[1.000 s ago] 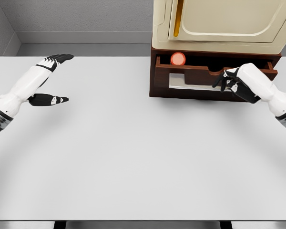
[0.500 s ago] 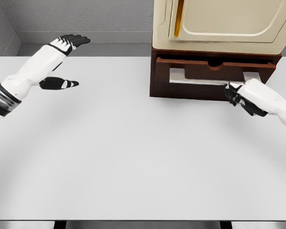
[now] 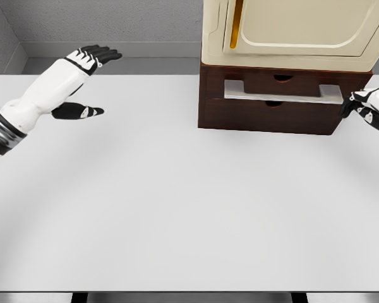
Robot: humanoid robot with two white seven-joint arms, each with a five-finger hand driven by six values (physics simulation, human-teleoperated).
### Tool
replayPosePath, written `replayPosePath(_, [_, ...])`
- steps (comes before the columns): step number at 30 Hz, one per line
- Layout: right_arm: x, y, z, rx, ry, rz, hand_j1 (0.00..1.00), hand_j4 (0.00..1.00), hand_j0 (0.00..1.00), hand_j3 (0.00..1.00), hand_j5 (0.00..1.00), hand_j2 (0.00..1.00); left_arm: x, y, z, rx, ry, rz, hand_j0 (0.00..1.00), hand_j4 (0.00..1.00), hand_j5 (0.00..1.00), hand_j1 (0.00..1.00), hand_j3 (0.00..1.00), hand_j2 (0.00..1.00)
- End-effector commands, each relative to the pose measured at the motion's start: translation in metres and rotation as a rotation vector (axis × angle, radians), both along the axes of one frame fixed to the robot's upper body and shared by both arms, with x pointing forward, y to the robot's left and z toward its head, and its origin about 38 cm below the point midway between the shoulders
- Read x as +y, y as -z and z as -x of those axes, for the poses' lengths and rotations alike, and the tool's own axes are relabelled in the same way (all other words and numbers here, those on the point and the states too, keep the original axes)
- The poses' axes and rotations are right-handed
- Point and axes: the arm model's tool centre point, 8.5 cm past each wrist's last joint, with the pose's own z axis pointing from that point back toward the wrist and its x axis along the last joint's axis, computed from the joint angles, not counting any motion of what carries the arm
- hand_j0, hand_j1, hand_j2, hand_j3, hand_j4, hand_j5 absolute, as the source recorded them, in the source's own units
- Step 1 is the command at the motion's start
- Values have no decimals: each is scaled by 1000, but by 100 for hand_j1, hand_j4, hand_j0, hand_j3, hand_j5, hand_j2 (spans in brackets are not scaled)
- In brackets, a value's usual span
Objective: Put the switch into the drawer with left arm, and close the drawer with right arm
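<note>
Dark brown wood fronts the small drawer unit [image 3: 281, 104] that stands at the far right of the white table [image 3: 177, 202], roughly at the one o'clock position seen from the robot's head camera. Its drawer [image 3: 284, 85] sits flush with the cabinet face, fully shut, a pale flat handle bar [image 3: 281, 93] running across the front. A cream-coloured appliance [image 3: 297, 31] with a rounded door panel and an amber strip rests on top of the unit.

The switch cannot be seen anywhere on the table or in either hand; with the drawer shut, its place cannot be told from this view.

The left hand [image 3: 91, 57] hangs above the table's far left edge at about eleven o'clock, its white forearm rising from the picture's left side. Its black fingers [image 3: 107, 54] are stretched out flat and hold nothing; a dark shape just below, near the table surface, looks like its shadow or thumb.

The right hand [image 3: 366, 107] shows only partly at the three o'clock edge of the picture, just beside the unit's right corner. Its fingers appear loosely curled and empty, touching nothing that can be made out, though much of the hand is cut off by the frame.
</note>
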Motion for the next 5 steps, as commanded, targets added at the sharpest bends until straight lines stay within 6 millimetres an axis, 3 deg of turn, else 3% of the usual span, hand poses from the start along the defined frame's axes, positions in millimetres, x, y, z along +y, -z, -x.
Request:
replayPosePath(1, [-1, -1, 0, -1, 2, -4, 34, 34, 34, 34, 34, 34, 21, -6, 1, 5, -27, -39, 100, 100, 100, 100, 100, 100])
replayPosePath(5, [-6, -3, 2, 2, 9, 8, 34, 34, 34, 34, 34, 34, 32, 8, 8, 47, -42, -64, 100, 100, 100, 100, 100, 100])
